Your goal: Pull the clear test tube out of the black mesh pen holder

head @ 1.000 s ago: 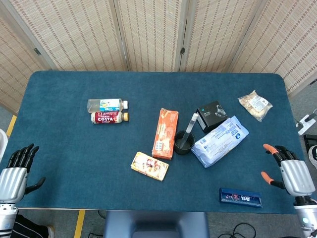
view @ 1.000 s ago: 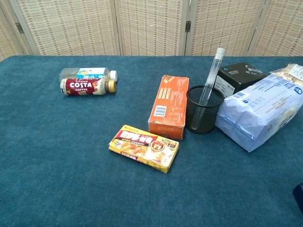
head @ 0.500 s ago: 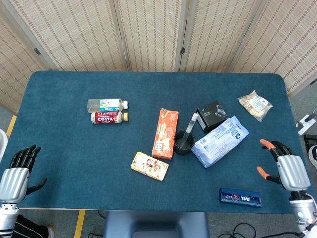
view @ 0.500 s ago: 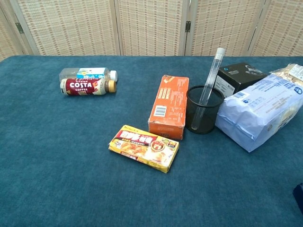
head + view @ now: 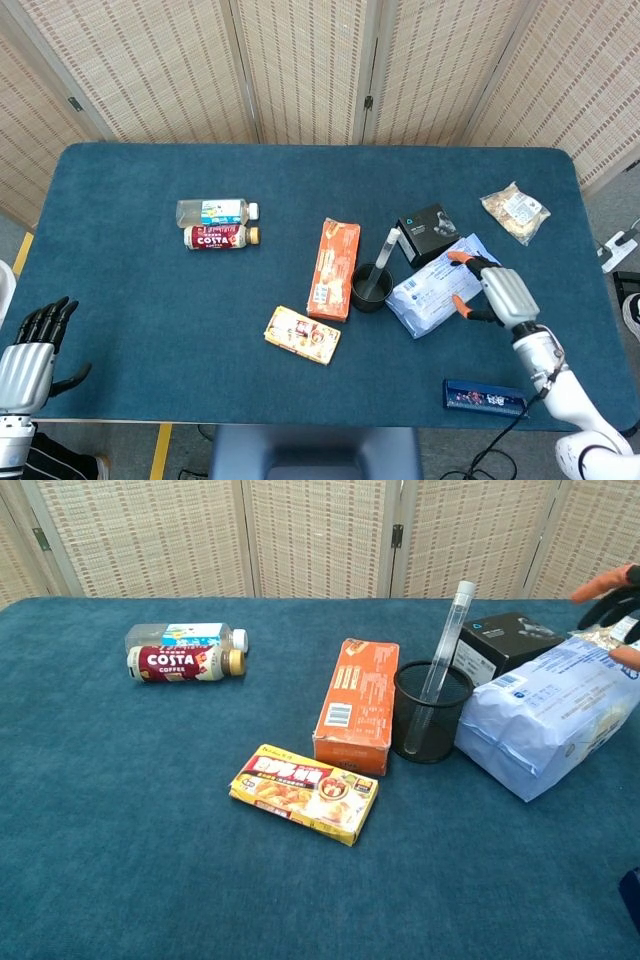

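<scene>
The black mesh pen holder stands near the table's middle, between an orange box and a blue-white bag. A clear test tube leans in it, its white-capped top tilted up and to the right. My right hand hovers above the blue-white bag, to the right of the holder, fingers spread and holding nothing. My left hand hangs off the table's near left corner, fingers apart and empty.
An orange box lies left of the holder, a yellow box in front of it. The blue-white bag and a black box sit to the right. Two bottles lie far left, a snack bag far right, a blue box near edge.
My right hand has swung in from the table's right edge to above the blue-white bag, toward the holder. The left hand has sunk slightly. The tube and holder have not moved.
</scene>
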Action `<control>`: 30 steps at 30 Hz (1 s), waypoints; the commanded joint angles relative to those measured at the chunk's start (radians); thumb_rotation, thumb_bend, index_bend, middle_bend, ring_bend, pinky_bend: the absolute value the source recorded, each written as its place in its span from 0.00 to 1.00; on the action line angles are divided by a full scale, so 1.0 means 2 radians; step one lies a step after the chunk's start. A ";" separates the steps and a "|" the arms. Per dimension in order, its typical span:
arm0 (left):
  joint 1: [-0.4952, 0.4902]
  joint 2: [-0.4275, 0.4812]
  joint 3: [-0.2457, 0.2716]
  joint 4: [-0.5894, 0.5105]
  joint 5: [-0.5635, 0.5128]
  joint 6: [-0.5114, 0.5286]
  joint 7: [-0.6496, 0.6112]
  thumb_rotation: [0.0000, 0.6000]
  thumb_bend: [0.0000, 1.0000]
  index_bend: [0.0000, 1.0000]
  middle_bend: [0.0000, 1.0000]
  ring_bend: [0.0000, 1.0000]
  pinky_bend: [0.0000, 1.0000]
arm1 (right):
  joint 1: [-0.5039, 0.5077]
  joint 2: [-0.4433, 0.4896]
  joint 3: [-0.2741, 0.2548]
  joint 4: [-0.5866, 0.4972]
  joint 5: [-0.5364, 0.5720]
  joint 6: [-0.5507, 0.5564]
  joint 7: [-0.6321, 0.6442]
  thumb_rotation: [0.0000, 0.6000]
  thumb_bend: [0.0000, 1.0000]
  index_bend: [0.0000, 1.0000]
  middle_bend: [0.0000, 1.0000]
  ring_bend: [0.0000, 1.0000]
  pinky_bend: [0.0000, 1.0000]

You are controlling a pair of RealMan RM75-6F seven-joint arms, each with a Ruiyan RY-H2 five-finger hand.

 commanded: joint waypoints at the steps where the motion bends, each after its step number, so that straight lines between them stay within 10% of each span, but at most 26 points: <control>1: 0.001 0.000 0.000 0.000 0.000 0.001 0.000 1.00 0.27 0.08 0.10 0.10 0.13 | 0.052 -0.019 0.027 0.028 0.036 -0.072 0.074 1.00 0.35 0.01 0.14 0.12 0.28; 6: 0.002 0.002 -0.001 -0.003 -0.002 0.002 0.001 1.00 0.27 0.08 0.10 0.10 0.13 | 0.080 -0.038 0.046 0.058 0.041 -0.113 0.157 1.00 0.17 0.00 0.11 0.09 0.26; 30: 0.000 0.008 -0.003 -0.017 0.002 0.002 0.014 1.00 0.27 0.08 0.10 0.10 0.13 | 0.164 -0.160 0.067 0.212 -0.054 -0.169 0.525 1.00 0.08 0.01 0.19 0.11 0.21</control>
